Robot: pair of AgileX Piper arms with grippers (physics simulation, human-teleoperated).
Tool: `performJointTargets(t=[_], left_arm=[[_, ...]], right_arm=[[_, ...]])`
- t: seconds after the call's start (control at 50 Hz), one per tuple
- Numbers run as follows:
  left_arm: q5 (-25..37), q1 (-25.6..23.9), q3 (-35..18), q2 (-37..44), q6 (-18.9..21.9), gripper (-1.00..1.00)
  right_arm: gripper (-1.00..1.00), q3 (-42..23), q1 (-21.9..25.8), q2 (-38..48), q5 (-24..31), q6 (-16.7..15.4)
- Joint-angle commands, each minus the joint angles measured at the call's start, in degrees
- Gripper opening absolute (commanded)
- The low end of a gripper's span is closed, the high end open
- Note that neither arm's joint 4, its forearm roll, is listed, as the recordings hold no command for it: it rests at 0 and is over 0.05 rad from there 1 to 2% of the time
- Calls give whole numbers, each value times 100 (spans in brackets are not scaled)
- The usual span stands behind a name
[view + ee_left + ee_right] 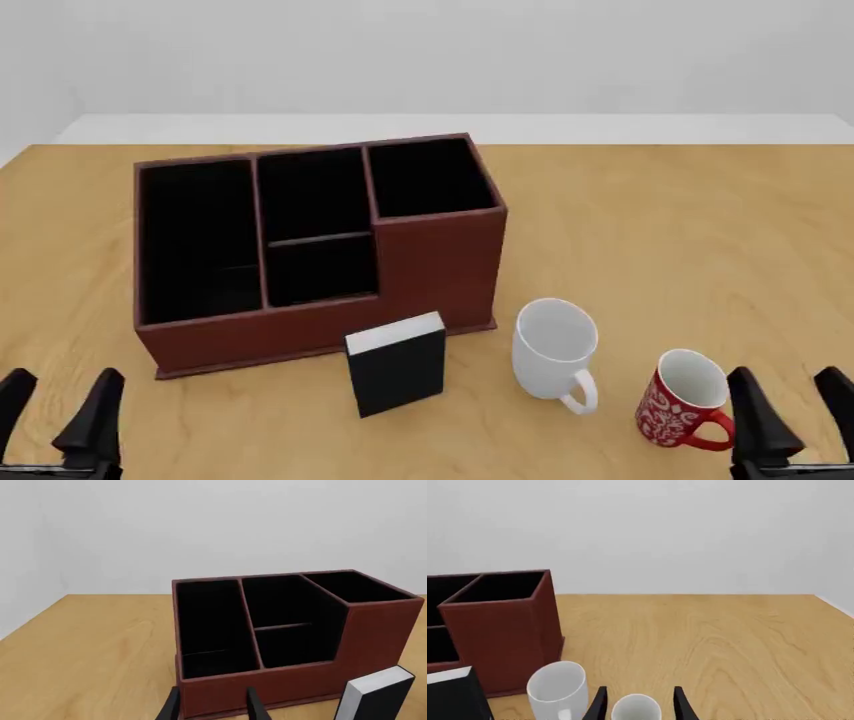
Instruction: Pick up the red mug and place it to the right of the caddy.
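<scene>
The red mug (681, 402) with a white swirly pattern stands upright near the table's front right, handle toward the front right. Only its white rim (636, 709) shows in the right wrist view, between the finger tips. The caddy (314, 245) is the big red-brown organiser at centre left, also seen in the left wrist view (293, 645) and the right wrist view (500, 630). My right gripper (793, 410) is open, just right of the red mug and apart from it. At the front left my left gripper (59, 408) is open, holding nothing.
A larger plain white mug (555, 350) stands left of the red mug. A small black box with a white top (396, 362) stands in front of the caddy. Bare wooden table (667, 230) stretches right of the caddy to the far edge.
</scene>
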Motion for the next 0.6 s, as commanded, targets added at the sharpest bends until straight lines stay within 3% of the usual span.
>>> performJointTargets(t=[0.02,0.2,0.24,0.28,0.3,0.34,0.38,0.42,0.52,0.6], left_arm=[[-5,1,-11,20,-1,100],[-5,1,-10,20,-1,100],[-5,2,-10,20,-1,100],[-5,1,-10,21,-2,100],[-4,1,-10,22,-2,100],[-5,1,-10,20,-2,100],[-5,1,-10,20,-1,100],[-5,1,-10,20,-1,100],[-5,2,-11,19,0,100],[-5,1,-11,20,0,100]], right_arm=[[100,-18,48,254,-117,-114],[100,-122,99,697,-314,-200],[100,-445,150,940,-73,-239],[100,-980,300,1065,510,-99],[100,-1167,273,1065,722,-292],[100,-1636,143,1129,1160,-294],[100,-2235,2,1564,1688,-567],[100,-2544,166,1418,2019,-580],[100,-3337,284,1670,2773,-1348],[100,-3651,377,1891,3200,-1508]])
